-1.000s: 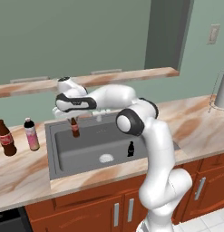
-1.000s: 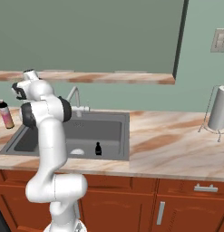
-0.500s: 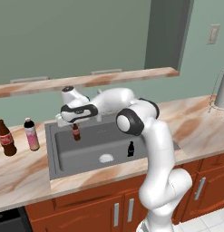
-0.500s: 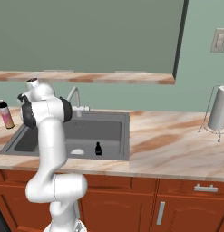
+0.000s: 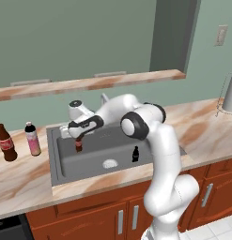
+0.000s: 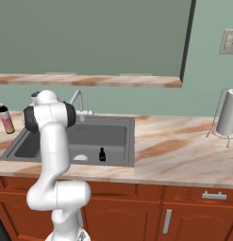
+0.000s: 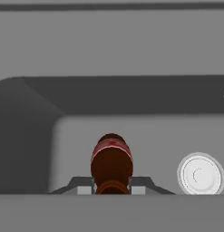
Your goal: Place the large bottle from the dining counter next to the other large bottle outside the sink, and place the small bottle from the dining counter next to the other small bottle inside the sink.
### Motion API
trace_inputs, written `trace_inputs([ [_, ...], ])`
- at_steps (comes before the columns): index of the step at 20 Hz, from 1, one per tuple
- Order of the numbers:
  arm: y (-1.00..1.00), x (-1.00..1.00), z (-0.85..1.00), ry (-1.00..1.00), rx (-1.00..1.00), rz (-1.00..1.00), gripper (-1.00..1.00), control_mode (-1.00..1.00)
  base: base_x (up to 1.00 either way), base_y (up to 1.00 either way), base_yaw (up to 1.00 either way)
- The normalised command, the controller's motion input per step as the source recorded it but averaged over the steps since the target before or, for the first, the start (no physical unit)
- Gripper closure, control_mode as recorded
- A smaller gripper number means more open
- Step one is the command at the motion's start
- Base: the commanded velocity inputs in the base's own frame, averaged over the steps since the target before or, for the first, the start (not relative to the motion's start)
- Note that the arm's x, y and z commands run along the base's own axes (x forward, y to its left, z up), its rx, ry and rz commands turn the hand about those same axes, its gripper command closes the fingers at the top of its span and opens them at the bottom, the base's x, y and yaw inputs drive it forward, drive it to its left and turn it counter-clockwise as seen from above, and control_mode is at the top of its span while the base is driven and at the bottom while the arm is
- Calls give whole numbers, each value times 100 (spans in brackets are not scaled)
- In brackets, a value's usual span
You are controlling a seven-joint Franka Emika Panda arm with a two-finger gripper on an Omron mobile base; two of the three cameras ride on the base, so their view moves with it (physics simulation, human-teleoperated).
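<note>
So the tiny dark brown bottle with the red label (image 5: 79, 145) hangs upright over the left half of the grey steel sink basin (image 5: 65, 161), pinched at its neck by the two-finger gripper (image 5: 78, 139), whose jaws are closed tight on it. In the hand view that same bottle (image 7: 111, 163) sits right between the finger tips, with the round white drain (image 7: 200, 174) off to one side. The tiny all-black bottle (image 5: 135, 154) stands on the basin floor further right, well apart from it. Out on the marbled worktop (image 5: 23, 176) left of the sink, the tall dark brown cola bottle (image 5: 5, 143) and the tall pale pink bottle with a white cap (image 5: 32, 138) stand side by side.
</note>
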Motion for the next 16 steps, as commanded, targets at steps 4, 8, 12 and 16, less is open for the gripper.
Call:
trace_inputs([
  [4,0,0,-32,4,8,-1,100,-100,0,0,0],
  [8,0,0,-23,8,2,0,100,-100,0,0,0],
  [12,0,-1,-46,3,0,0,100,-100,0,0,0],
  [16,0,-6,-34,1,0,0,100,-100,0,0,0],
])
